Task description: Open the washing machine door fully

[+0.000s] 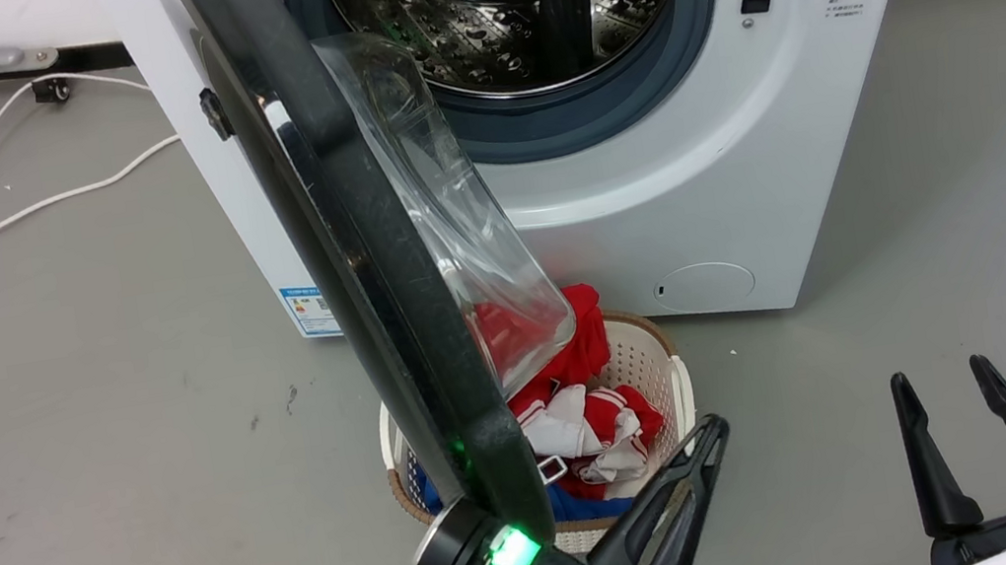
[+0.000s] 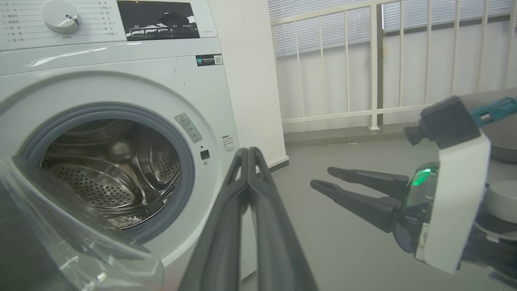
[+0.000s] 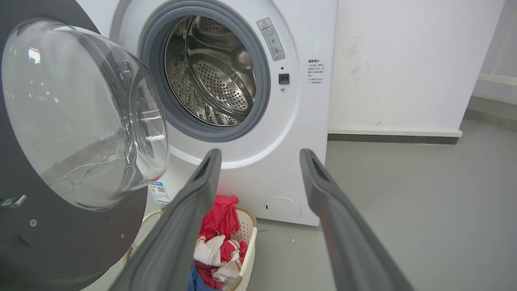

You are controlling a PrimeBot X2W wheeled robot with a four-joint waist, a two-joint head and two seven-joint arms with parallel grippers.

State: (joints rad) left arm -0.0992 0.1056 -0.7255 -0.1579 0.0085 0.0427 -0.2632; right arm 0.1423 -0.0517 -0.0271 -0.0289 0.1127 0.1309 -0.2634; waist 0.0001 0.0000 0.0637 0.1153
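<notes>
Dark fingers of the left gripper (image 1: 708, 439) lie pressed together with nothing between them, slanting up over the laundry basket (image 1: 651, 370). Its wrist, lit green, sits right at the bottom rim of the washing machine door (image 1: 372, 272); whether the two touch cannot be told. The fingers themselves are on the drum side of the door, just beside its lower edge and not gripping it. In the left wrist view the same closed left gripper (image 2: 247, 155) points past the machine's front toward the far wall.

At the lower right of the head view, the right gripper (image 1: 939, 377) has its fingers spread apart and empty above bare grey floor (image 1: 136, 427), well apart from the door. From its own camera the right gripper (image 3: 260, 155) frames the machine's lower front.

The door stands open, seen edge-on from the head and sticking out from the machine's left side, roughly square to the front. Its clear glass bowl (image 1: 465, 228) bulges toward the opening. The door's lower part hangs above the basket, which stands on the floor directly before the washing machine (image 1: 707, 182) and holds red and white clothes (image 1: 597, 413).

Behind it the steel drum (image 1: 511, 2) is exposed inside its grey gasket (image 1: 578, 117). A small round flap (image 1: 705, 285) sits low on the front, and a blue label (image 1: 310, 309) is at its lower left corner. Farther left, a white cable (image 1: 52, 200) trails across the floor toward the wall.
</notes>
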